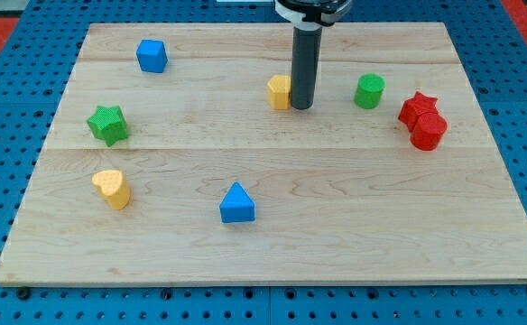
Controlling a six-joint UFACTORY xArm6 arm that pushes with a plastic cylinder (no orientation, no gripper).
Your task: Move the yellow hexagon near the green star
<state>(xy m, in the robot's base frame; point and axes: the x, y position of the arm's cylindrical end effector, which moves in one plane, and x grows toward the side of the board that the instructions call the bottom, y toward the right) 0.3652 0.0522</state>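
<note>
The yellow hexagon (279, 92) sits on the wooden board above the view's middle. My tip (301, 106) rests on the board right against the hexagon's right side, and the rod hides its right edge. The green star (108, 124) lies far off at the view's left, roughly level with the hexagon but a little lower.
A blue cube (152, 56) is at the top left. A yellow heart (111, 189) is at the lower left. A blue triangle (236, 204) is below the middle. A green cylinder (368, 91), a red star (417, 107) and a red hexagon (428, 131) stand at the right.
</note>
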